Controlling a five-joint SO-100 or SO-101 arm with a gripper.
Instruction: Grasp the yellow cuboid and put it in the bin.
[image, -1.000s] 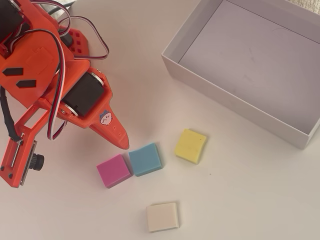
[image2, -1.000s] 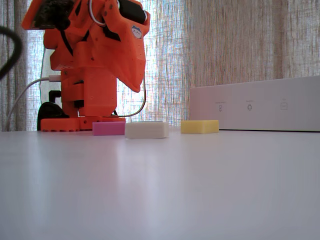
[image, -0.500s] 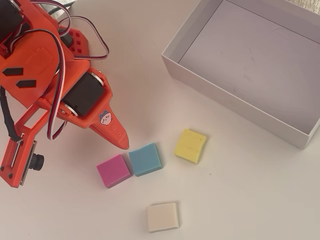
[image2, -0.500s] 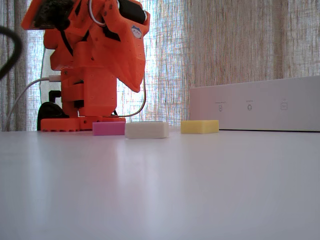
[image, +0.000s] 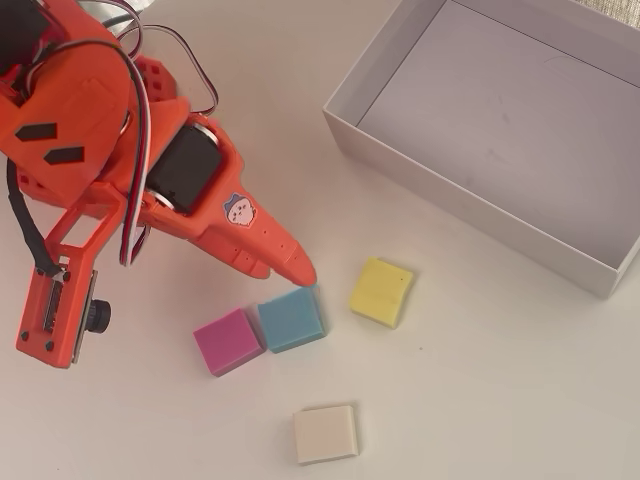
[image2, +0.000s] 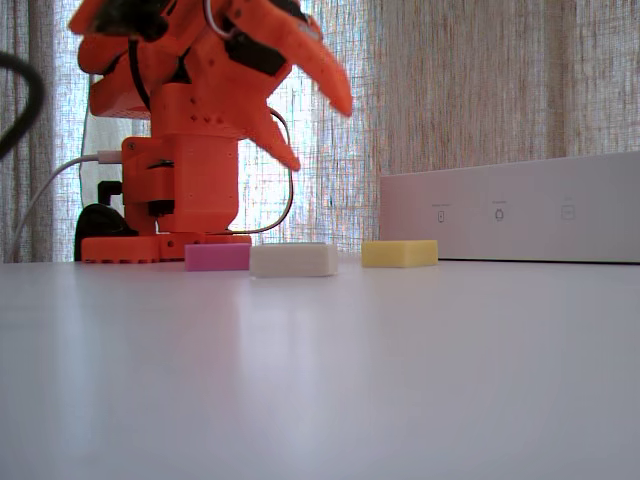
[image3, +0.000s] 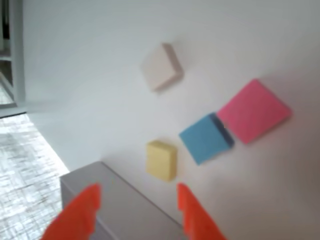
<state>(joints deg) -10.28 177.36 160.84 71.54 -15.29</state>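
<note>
Fingers (image3: 137, 207), spread apart and empty, hover above blue cuboid beside yellow one.

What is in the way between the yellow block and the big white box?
Nothing visible. In the overhead view the yellow block lies on bare table just below the near wall of the box. The pink, blue and cream blocks sit on its far side, away from the box.
</note>
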